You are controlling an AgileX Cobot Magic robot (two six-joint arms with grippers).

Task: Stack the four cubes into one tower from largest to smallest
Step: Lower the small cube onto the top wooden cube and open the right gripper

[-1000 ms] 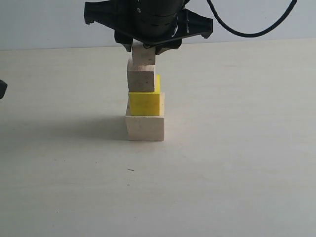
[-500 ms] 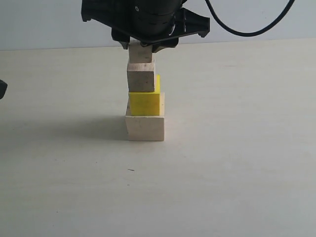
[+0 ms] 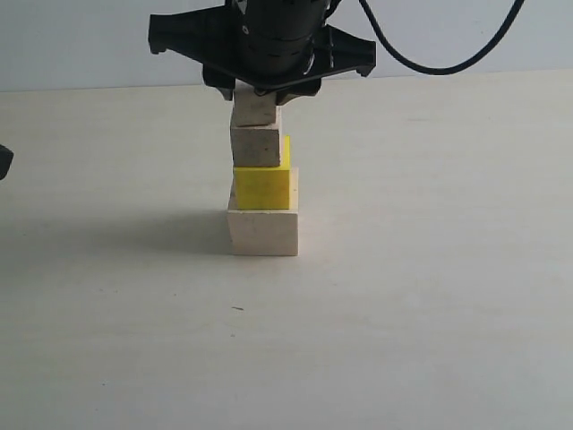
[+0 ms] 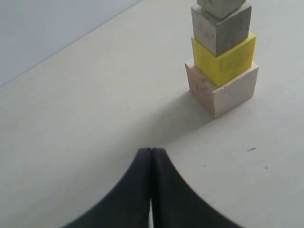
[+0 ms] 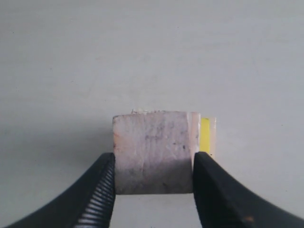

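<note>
No text, label, brand, number or sign can be read in any view. The cubes' faces in the tower (image 3: 262, 170) are plain wood and plain yellow, and the table (image 3: 430, 269) beside it carries no writing.

Tower (image 3: 260, 184) upright on table, large pale cube (image 3: 262, 232) lowest, yellow cube (image 3: 262, 186), medium pale cube (image 3: 256, 146), small pale cube (image 3: 254, 108) topmost
</note>
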